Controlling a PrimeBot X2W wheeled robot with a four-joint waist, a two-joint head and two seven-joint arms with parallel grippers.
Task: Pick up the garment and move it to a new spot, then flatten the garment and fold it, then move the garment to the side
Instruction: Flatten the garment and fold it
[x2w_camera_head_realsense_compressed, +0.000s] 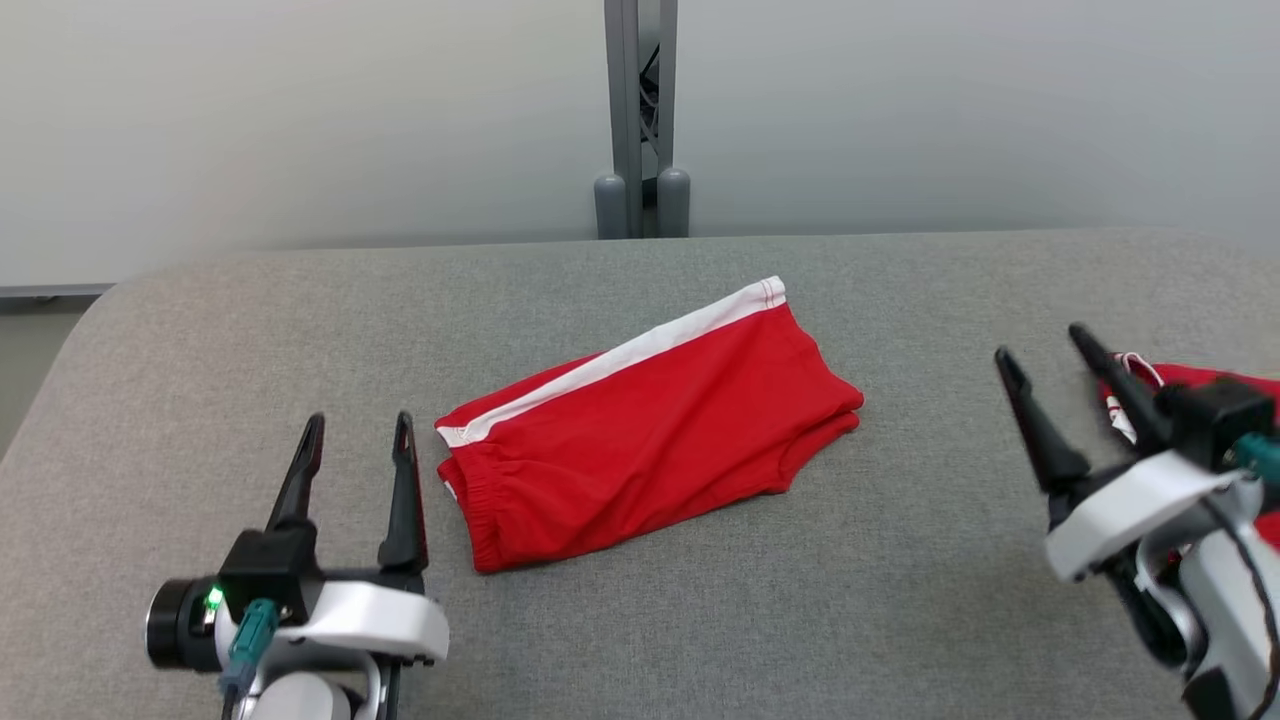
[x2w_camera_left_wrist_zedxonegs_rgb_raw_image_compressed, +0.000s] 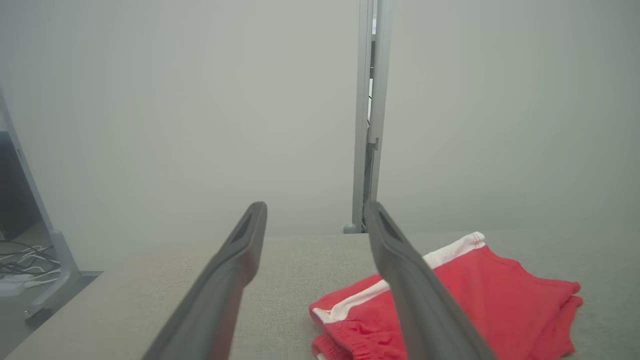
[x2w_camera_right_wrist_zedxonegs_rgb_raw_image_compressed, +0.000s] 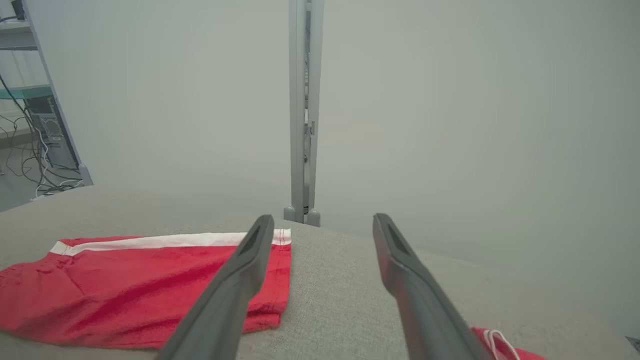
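Note:
The garment is a pair of red shorts with a white side stripe. It lies folded flat in the middle of the grey padded table, waistband to the left. My left gripper stands open just left of the waistband, apart from it, with nothing between its fingers. My right gripper is open too, well to the right of the shorts, and empty. The left wrist view shows the garment beyond the right finger of the left gripper. In the right wrist view the garment lies left of the right gripper.
A second red piece of cloth with a white cord lies at the table's right edge, partly behind my right wrist; it also shows as red cloth. A grey post stands behind the far table edge against a pale wall.

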